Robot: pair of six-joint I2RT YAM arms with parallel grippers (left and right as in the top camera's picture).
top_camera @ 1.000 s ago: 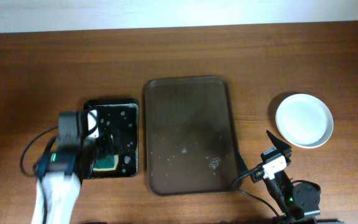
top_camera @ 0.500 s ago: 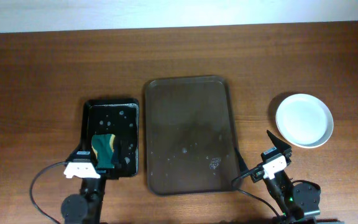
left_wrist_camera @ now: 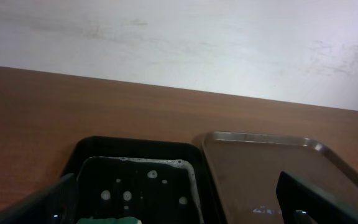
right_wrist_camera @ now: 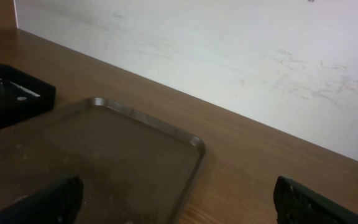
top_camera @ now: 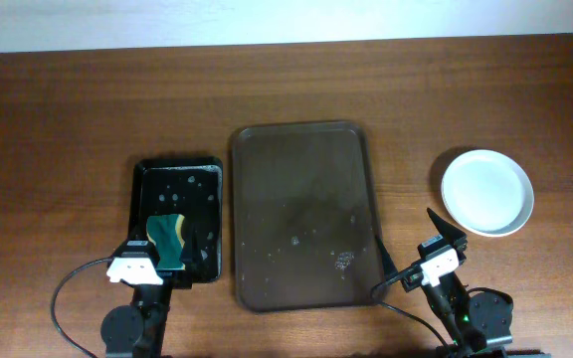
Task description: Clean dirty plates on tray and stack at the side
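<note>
Plate (top_camera: pixel 486 192) right of tray (top_camera: pixel 301 179), not touching

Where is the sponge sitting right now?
In the overhead view, the sponge lies at the near end of the small black tray on the table's left side, directly left of the big brown tray.

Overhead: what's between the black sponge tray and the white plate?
Only the brown tray, with no plates on it, then a strip of bare table up to the white plate. The overhead view shows it.
</note>
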